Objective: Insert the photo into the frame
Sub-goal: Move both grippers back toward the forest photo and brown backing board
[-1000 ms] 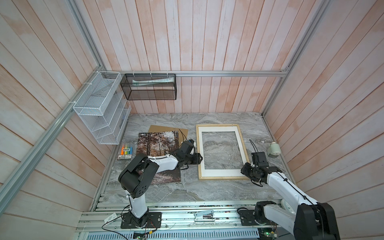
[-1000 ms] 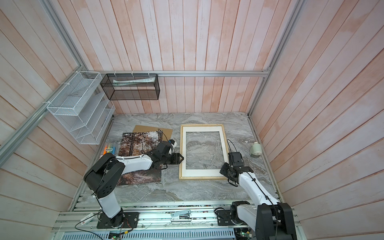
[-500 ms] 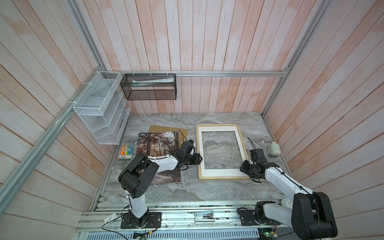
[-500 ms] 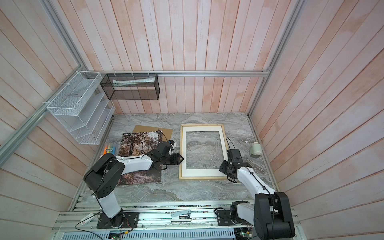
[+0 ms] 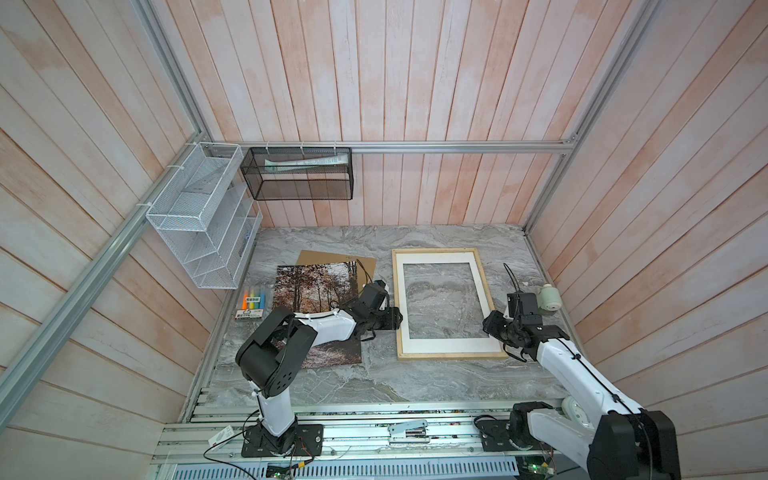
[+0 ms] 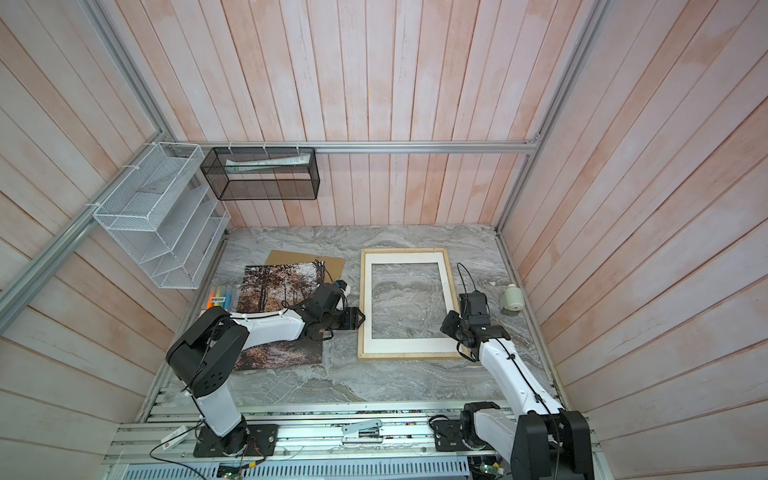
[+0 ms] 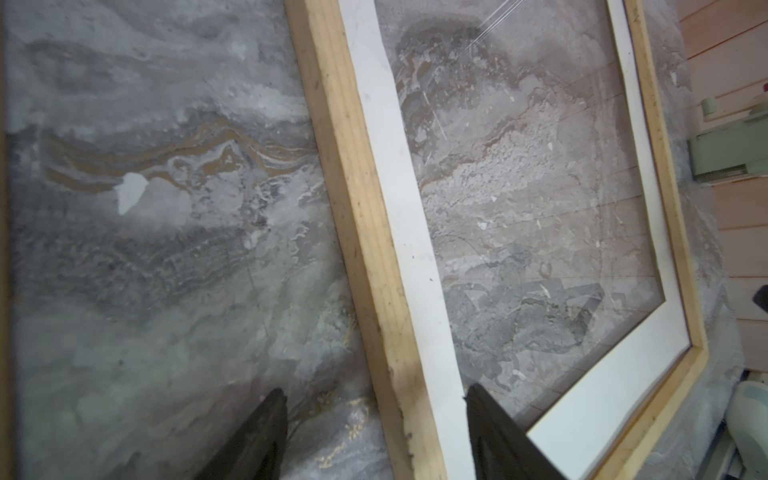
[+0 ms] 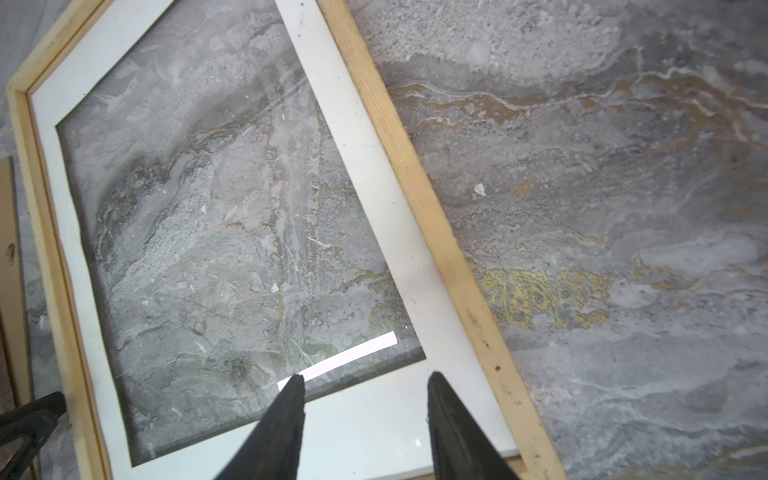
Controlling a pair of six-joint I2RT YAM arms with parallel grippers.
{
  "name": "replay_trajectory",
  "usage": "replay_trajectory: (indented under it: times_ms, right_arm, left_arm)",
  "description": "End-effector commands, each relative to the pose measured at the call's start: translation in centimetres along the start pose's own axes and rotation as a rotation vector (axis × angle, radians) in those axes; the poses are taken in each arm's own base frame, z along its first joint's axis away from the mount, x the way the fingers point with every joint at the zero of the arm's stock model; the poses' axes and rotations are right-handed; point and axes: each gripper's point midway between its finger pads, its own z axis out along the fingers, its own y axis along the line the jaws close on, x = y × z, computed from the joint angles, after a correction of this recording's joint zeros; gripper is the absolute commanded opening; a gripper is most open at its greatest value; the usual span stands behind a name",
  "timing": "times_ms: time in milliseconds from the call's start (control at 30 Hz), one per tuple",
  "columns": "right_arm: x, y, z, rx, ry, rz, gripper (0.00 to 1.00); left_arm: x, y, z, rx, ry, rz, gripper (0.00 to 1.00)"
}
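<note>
Since a second ago the right hand (image 5: pixel 491 328) has risen a little over the near right corner of the frame (image 5: pixel 451 356). Its wrist view shows the fingers (image 8: pixel 282 428) spread above the white mat (image 8: pixel 374 436), pinching nothing. The left arm stretches low across the photo (image 5: pixel 307 286). The left hand (image 5: pixel 394 322) is spread astride the frame's left rail, which only its wrist view shows. The photo lies flat near the left edge of the table (image 5: pixel 374 382), overlapping the brown backing board (image 5: pixel 332 257).

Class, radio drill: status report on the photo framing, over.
Left tool open, astride frame rail. Right tool open over white mat. Photo flat on table, unframed. Left arm overhangs it.
</note>
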Motion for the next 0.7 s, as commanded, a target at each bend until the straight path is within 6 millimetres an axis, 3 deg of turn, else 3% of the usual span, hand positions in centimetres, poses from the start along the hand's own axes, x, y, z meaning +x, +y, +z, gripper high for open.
replay_trajectory:
  times_ms: [0,267,500,667]
  right_arm:
    - [-0.8,3.2,-0.1,-0.128,0.011,-0.079,0.49]
    - [1.8,10.7,0.9,-0.303,0.035,-0.182,0.49]
    - [7.1,19.9,1.9,-0.503,0.129,-0.255,0.49]
    - [12.5,25.4,2.7,-0.601,0.263,-0.311,0.48]
  left_arm:
    - [-1.1,1.9,-1.3,-0.112,-0.024,0.009,0.71]
    - [-2.1,7.8,-4.5,-0.235,-0.077,-0.088,0.73]
    - [-0.9,13.4,-8.4,-0.421,-0.101,-0.189,0.76]
    - [0.6,16.1,-10.0,-0.477,-0.104,-0.266,0.76]
